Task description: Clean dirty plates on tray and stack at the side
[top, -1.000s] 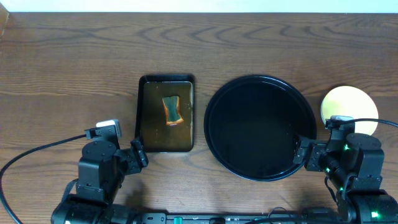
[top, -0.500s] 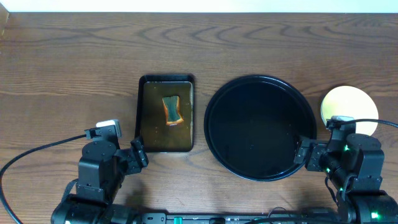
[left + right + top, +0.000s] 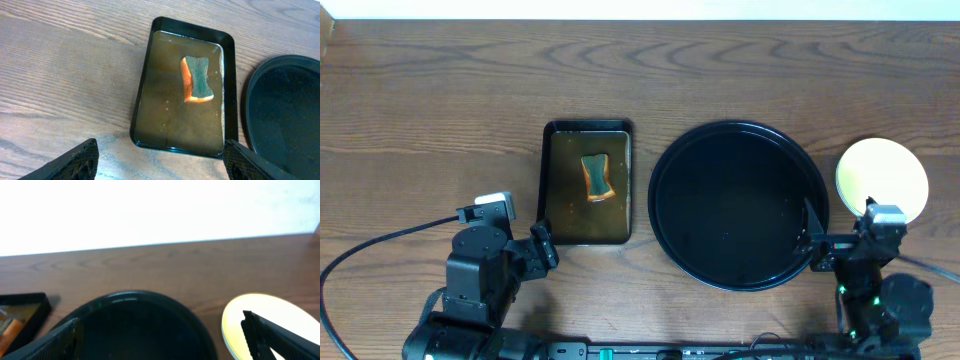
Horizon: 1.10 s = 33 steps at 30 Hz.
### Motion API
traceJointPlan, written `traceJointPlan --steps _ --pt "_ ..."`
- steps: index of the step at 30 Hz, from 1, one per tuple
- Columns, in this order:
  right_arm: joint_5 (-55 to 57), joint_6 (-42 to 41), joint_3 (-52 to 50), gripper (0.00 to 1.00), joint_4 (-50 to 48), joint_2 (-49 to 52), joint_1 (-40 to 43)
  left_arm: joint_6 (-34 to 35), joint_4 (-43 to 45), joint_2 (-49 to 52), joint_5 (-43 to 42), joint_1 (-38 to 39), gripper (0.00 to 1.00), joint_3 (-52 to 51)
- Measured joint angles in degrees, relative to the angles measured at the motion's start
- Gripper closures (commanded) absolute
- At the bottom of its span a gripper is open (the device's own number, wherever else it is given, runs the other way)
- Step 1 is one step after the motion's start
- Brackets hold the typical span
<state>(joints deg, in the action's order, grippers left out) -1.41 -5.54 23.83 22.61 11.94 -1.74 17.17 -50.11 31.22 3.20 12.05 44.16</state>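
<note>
One yellow plate (image 3: pixel 881 178) just right of the black tray (image 3: pixel 738 205), sponge pan (image 3: pixel 586 184) left of it; left claw (image 3: pixel 160 163) and right claw (image 3: pixel 166 339) gape, holding nothing.

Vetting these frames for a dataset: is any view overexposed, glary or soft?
Right wrist: everything beyond the table is blown out to white, and the picture looks slightly soft. Overhead: evenly lit, but the plate is nearly washed out. Left wrist: sharp, with a mild sheen on the water in the pan.
</note>
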Motion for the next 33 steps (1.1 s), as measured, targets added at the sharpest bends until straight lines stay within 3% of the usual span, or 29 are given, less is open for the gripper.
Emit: traceJointPlan --steps 13,20,33 --pt "0.0 0.63 -21.77 0.01 -30.05 -11.04 -0.9 0.0 0.0 0.0 0.0 0.0 0.2 0.0" --pt "-2.45 4.42 -23.47 0.01 -18.88 -11.19 -1.2 0.0 0.02 0.0 -0.02 0.0 0.19 0.0" --pt "-4.15 6.86 -23.47 0.01 -18.99 -11.3 -1.42 0.0 0.02 0.0 0.0 0.0 0.19 0.0"
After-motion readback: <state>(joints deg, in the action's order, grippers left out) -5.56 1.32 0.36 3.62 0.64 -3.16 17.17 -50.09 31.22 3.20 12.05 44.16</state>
